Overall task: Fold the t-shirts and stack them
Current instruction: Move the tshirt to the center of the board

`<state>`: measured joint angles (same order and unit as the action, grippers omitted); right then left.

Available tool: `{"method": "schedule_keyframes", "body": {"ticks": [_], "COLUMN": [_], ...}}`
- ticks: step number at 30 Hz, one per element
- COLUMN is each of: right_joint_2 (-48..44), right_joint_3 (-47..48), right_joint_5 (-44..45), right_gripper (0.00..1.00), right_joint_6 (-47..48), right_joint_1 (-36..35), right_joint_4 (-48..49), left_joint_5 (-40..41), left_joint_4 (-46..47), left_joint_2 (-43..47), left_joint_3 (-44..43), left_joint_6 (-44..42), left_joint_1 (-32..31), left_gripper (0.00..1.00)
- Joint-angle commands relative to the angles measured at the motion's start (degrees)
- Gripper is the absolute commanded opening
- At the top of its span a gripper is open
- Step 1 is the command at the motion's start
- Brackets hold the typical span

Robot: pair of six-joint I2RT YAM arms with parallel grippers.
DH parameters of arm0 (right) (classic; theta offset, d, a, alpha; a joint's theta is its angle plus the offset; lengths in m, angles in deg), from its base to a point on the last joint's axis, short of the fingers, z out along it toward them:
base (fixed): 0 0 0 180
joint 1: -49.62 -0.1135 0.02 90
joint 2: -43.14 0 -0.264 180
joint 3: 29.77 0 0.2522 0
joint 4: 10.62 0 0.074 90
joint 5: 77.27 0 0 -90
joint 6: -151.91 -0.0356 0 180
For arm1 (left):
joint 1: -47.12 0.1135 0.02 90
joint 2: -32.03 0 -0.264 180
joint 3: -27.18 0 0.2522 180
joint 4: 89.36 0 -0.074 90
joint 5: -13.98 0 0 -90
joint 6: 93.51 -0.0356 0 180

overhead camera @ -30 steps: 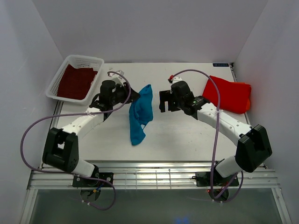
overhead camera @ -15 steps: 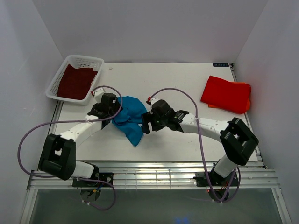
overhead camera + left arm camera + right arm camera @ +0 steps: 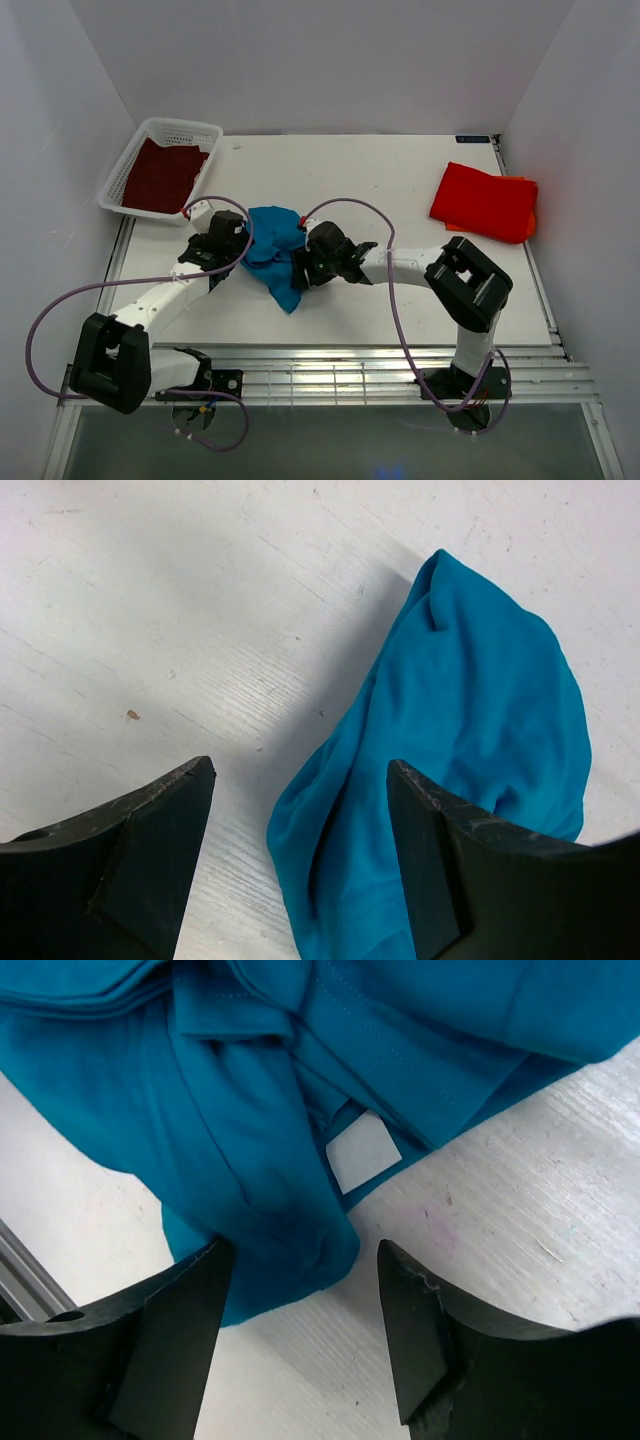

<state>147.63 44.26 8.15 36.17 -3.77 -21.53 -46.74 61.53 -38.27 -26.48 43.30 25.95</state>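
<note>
The teal-blue t-shirt (image 3: 273,250) lies crumpled on the table between both arms. My left gripper (image 3: 233,247) is low at the shirt's left edge and open. In the left wrist view the teal cloth (image 3: 470,710) lies loose from between the jaws of the left gripper (image 3: 300,770) out to the right. My right gripper (image 3: 301,268) is at the shirt's right side, open. A bunched fold of the teal cloth (image 3: 250,1120) with a white label (image 3: 362,1150) reaches between the fingers of the right gripper (image 3: 302,1252), unpinched. The folded red-orange t-shirt (image 3: 487,203) lies at the far right. The maroon t-shirt (image 3: 160,175) sits in the basket.
A white mesh basket (image 3: 168,125) stands at the far left corner of the table. Enclosure walls stand close on three sides. A slatted metal rail (image 3: 320,375) runs along the near edge by the arm bases. Purple cables loop off both arms.
The left gripper let go of the hanging teal shirt, which now lies crumpled on the table. Both arms came down and nearer; the right gripper moved left to the shirt, its jaws narrowing.
</note>
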Motion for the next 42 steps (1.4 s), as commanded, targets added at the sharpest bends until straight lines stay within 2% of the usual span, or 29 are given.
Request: {"method": "schedule_keyframes", "body": {"ticks": [1, 3, 6, 7, 8, 9, 12, 16, 17, 19, 21, 22, 23, 27, 33, 38, 41, 42], "right_joint_2": [1.3, 2.0, 2.0, 1.8, 1.2, 0.8, -1.6, -6.2, -7.7, -8.6, -8.7, -8.5, -7.6, -5.3, -9.5, -14.0, -17.6, -18.6], "right_joint_3": [2.7, 3.7, 4.2, 4.2, 4.2, 4.5, 5.8, 12.8, 18.2, 24.9, 36.4, 40.2, 48.0, 61.8, 59.8, 48.2, 40.1, 37.8], "right_joint_5": [-0.2, -0.2, -0.8, -0.4, 0.2, 0.8, 4.1, 15.5, 17.7, 23.4, 25.7, 26.4, 26.7, 29.3, 30.5, 33.1, 34.4, 34.9], "right_gripper": [0.65, 0.6, 0.37, 0.18, 0.11, 0.08, 0.08, 0.08, 0.08, 0.08, 0.08, 0.08, 0.08, 0.08, 0.08, 0.08, 0.08, 0.08], "right_joint_6": [0.9, 1.3, 1.3, 1.5, 1.5, 1.6, 3.2, 8.7, 12.3, 16.0, 20.6, 21.8, 22.8, 27.3, 28.9, 27.0, 23.7, 22.8], "right_joint_1": [-0.1, -0.1, -0.1, -0.1, -0.1, -0.1, -0.1, -0.1, -0.1, 0.0, 1.3, 1.7, 2.1, 3.4, 3.4, 3.4, 3.4, 3.3], "right_joint_4": [4.3, 4.0, 3.7, 3.4, 2.9, 2.0, -2.8, -16.6, -22.3, -26.8, -31.9, -33.1, -34.2, -38.3, -37.0, -37.0, -36.4, -36.2], "left_joint_5": [-0.4, -0.4, -0.4, -0.4, -0.5, -0.5, -0.9, -2.6, -3.0, -4.0, -4.7, -4.8, -5.1, -5.5, -6.3, -10.4, -11.9, -13.0], "left_joint_4": [-0.6, -0.7, -0.9, -1.0, -1.1, -1.3, -1.5, -1.5, -1.3, -1.3, -1.0, -0.8, -0.6, -0.4, 0.2, 3.8, 8.4, 10.0], "left_joint_2": [2.1, 2.5, 3.4, 3.7, 4.2, 4.5, 6.1, 8.9, 9.3, 10.3, 10.8, 11.2, 11.5, 12.5, 14.2, 12.7, 7.5, 2.8], "left_joint_3": [0.3, 0.2, 0.2, 0.3, 0.2, 0.1, -0.2, -1.8, -2.4, -4.5, -5.8, -6.8, -7.2, -7.8, -6.0, -5.0, -4.7, -5.4], "left_joint_6": [0.4, 0.1, 0.0, -0.1, -0.1, -0.1, -0.1, -0.5, -0.7, -0.9, -1.0, -1.1, -1.1, -1.5, -1.5, -1.6, -3.5, -6.1], "left_joint_1": [-0.3, -0.3, -0.3, -0.3, -0.2, -0.3, -0.2, -0.3, -0.3, -0.3, -0.3, -0.4, -0.4, -0.4, -0.4, -0.8, -1.9, -2.3], "left_gripper": [0.8, 0.8, 0.8, 0.8, 0.8, 0.8, 0.8, 0.8, 0.8, 0.8, 0.79, 0.79, 0.79, 0.79, 0.79, 0.78, 0.78, 0.77]}}
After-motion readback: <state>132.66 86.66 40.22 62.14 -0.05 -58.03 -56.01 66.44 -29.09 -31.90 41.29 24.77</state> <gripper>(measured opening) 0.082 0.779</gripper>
